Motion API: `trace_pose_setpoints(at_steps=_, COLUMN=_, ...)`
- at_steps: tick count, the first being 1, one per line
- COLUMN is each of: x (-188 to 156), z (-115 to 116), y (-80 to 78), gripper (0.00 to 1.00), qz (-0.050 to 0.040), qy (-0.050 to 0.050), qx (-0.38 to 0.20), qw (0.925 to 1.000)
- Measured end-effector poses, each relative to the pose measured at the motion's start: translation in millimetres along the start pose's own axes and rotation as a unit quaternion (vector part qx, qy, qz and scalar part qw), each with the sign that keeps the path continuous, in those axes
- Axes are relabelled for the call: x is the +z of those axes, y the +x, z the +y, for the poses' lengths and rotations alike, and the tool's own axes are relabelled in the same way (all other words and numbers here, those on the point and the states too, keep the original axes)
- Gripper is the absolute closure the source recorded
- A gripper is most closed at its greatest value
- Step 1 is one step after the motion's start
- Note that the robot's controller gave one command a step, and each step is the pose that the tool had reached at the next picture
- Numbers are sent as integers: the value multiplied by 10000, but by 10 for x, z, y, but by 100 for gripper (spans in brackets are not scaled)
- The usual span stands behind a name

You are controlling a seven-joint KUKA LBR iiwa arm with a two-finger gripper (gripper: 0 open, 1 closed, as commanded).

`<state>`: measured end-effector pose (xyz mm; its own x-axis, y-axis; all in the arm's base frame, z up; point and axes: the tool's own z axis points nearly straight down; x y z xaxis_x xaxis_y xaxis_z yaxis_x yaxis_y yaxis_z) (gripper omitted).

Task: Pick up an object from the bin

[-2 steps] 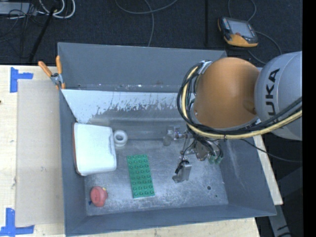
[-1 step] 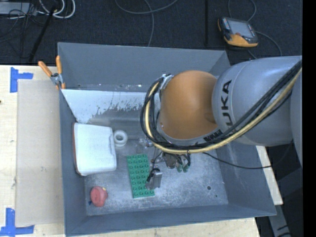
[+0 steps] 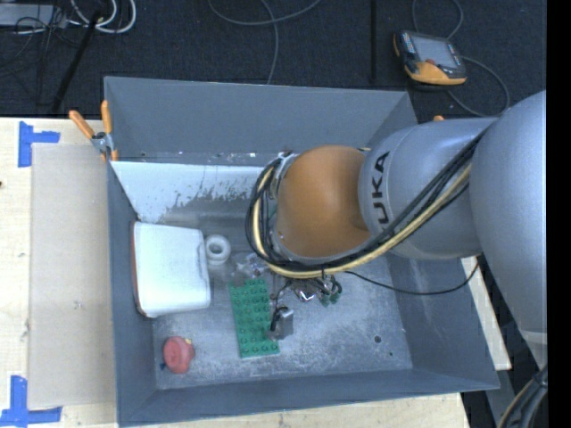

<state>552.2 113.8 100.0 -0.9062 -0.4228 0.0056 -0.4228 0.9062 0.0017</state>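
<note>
Gripper point(image 3: 281, 321) (its grip cannot be told) over green studded plate point(image 3: 252, 321) lying lengthwise front-to-back.

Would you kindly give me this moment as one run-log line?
gripper: over right edge of green studded plate | grasp: unclear | nearby: white box, white spool, red lump

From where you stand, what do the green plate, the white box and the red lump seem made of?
Green plate: likely hard plastic, with rows of moulded studs like a building-toy base. White box: probably smooth plastic, rounded corners, even surface. Red lump: unclear, perhaps soft rubber or foam; matte, rounded.
</note>
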Motion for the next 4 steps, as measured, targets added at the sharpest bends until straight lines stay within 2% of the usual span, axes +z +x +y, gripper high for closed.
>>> trace_pose_setpoints(at_steps=1, x=305, z=-213, y=-338, gripper=0, qz=-13, qy=0, qx=-503, qw=9987)
trace_pose_setpoints(at_steps=2, x=288, z=-730, y=-437, gripper=0, qz=-39, qy=19, qx=-1452, qw=9894)
trace_pose_setpoints(at_steps=3, x=300, z=-531, y=102, gripper=0, qz=-25, qy=5, qx=-2050, qw=9788)
trace_pose_setpoints(at_steps=4, x=277, z=-543, y=87, gripper=100, qz=-32, qy=8, qx=-2022, qw=9793)
